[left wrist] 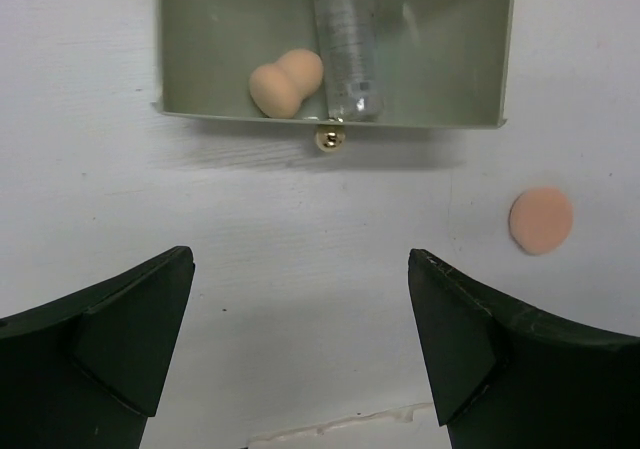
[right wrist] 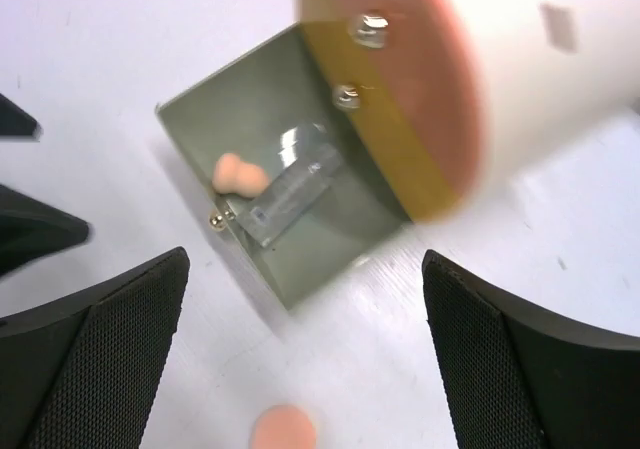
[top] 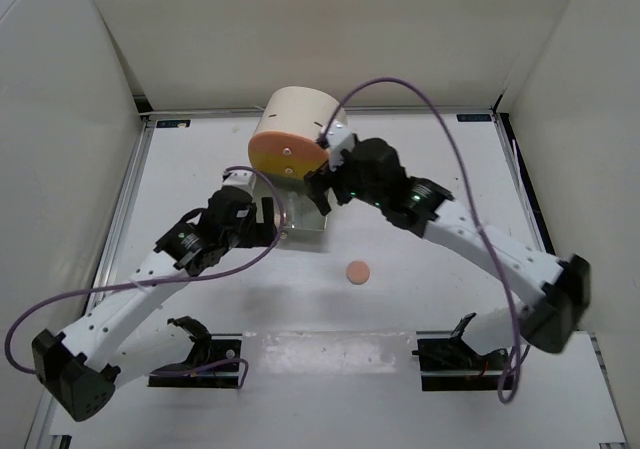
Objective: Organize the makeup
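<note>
- Left wrist view: the left fingers are spread wide with only bare bench between them.
- Ahead of them is a grey-green drawer, its far part cut off by the top edge. A gold knob sits on its near wall.
- A clear tube lies in the drawer. Its long axis runs from the near wall straight away from the camera, and its far end is out of frame.
- A gourd-shaped sponge lies slantwise beside it, its smaller lobe touching the tube.
- A round sponge lies flat on the bench outside the drawer, off to the right.
- Right wrist view: the right fingers are also spread apart and hold nothing.
- The drawer sits cornerwise under the blurred orange face of a cream round box. The tube lies lengthways along the drawer, and its ends are too blurred to tell apart.
- The round sponge is half cut off at the bottom edge.
- Top view: both arms meet at the drawer and hide parts of its sides. The round sponge lies alone on the bench nearer the bases.
</note>
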{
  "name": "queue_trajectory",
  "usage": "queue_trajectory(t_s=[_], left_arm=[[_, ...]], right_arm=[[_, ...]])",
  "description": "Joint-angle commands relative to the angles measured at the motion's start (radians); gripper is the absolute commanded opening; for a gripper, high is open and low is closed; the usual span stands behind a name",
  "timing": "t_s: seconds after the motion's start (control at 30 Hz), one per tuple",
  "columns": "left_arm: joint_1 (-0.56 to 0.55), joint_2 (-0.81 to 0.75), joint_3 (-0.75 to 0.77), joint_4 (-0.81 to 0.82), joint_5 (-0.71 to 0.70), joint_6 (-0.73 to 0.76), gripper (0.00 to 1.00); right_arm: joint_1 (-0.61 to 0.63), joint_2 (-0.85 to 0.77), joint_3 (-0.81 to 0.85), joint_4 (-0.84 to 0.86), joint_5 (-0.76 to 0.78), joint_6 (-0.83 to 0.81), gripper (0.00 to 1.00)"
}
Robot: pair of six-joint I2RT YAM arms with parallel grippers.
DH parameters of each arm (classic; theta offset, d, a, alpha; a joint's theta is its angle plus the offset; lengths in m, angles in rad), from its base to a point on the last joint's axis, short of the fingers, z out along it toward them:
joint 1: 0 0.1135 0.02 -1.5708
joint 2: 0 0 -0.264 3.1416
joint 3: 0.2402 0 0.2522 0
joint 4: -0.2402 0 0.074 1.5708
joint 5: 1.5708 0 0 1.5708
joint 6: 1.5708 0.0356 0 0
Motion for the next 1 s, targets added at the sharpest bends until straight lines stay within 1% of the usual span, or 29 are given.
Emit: queue_trajectory(t_s=[0.0,0.03,0.07,0.1,0.13,0.17,0.2,0.23,0.27,0.33,0.4,0.43,0.5,0.53,0.57,0.6,0.67,0.7,0.73,0.77,0.83,0.87,0.93,0.97], left_arm=[[-0.048,0.095,0.032,0.086,0.054,0.053,0.98],[-0.074,0.126,0.038,0.126,0.053,0.054,0.98],[-0.139,0.157,0.05,0.144,0.054,0.056,0.98],[-0.18,0.227,0.056,0.202,0.05,0.056,0.98],[-0.219,0.267,0.062,0.224,0.05,0.056,0.98],[-0.294,0.31,0.076,0.252,0.054,0.057,0.98],[-0.33,0.353,0.087,0.295,0.053,0.059,0.98],[-0.361,0.432,0.096,0.31,0.045,0.059,0.98],[-0.404,0.47,0.107,0.329,0.042,0.051,0.98],[-0.434,0.561,0.102,0.411,0.063,0.038,0.98],[-0.442,0.623,0.121,0.479,0.094,0.027,0.94],[-0.447,0.693,0.133,0.497,0.108,0.027,0.93],[-0.462,0.764,0.203,0.504,0.075,0.027,0.91],[-0.467,0.834,0.228,0.504,0.064,0.03,0.9],[-0.465,0.868,0.274,0.498,0.053,0.033,0.89],[-0.465,0.896,0.295,0.491,0.042,0.033,0.86],[-0.465,0.964,0.323,0.476,0.03,0.039,0.84],[-0.465,0.979,0.34,0.473,0.027,0.041,0.76],[-0.465,0.991,0.345,0.467,0.028,0.044,0.71],[-0.465,1.004,0.348,0.442,0.027,0.042,0.58],[-0.467,0.998,0.336,0.424,0.033,0.03,0.45],[-0.47,0.967,0.323,0.418,0.03,0.025,0.3],[-0.478,0.927,0.278,0.403,-0.001,0.005,0.18],[-0.482,0.878,0.268,0.387,-0.016,-0.004,0.09]], right_arm=[[-0.011,-0.163,-0.13,-0.04,0.213,0.186,0.99],[-0.029,-0.231,-0.156,-0.095,0.277,0.223,0.99],[-0.042,-0.262,-0.181,-0.129,0.393,0.294,0.99],[-0.06,-0.289,-0.223,-0.165,0.443,0.337,0.99],[-0.103,-0.347,-0.245,-0.236,0.492,0.386,0.99],[-0.128,-0.372,-0.268,-0.267,0.547,0.45,0.99],[-0.155,-0.397,-0.312,-0.296,0.563,0.481,0.99],[-0.204,-0.452,-0.332,-0.343,0.584,0.512,0.99],[-0.229,-0.476,-0.36,-0.362,0.6,0.552,0.99],[-0.281,-0.538,-0.379,-0.429,0.627,0.604,0.99],[-0.35,-0.587,-0.4,-0.463,0.646,0.629,0.99],[-0.385,-0.605,-0.405,-0.466,0.652,0.635,0.99],[-0.422,-0.633,-0.415,-0.466,0.621,0.629,0.99],[-0.453,-0.638,-0.42,-0.463,0.609,0.616,0.99],[-0.459,-0.642,-0.42,-0.454,0.591,0.607,0.99],[-0.471,-0.642,-0.419,-0.46,0.571,0.61,0.99],[-0.49,-0.638,-0.417,-0.457,0.545,0.598,0.99],[-0.496,-0.636,-0.416,-0.457,0.536,0.592,0.99],[-0.499,-0.633,-0.412,-0.46,0.536,0.592,0.99],[-0.502,-0.63,-0.411,-0.466,0.532,0.586,0.99],[-0.508,-0.633,-0.4,-0.466,0.536,0.586,0.99],[-0.514,-0.633,-0.402,-0.466,0.536,0.58,0.99],[-0.508,-0.642,-0.403,-0.454,0.536,0.577,0.99],[-0.514,-0.642,-0.403,-0.448,0.536,0.573,0.99]])
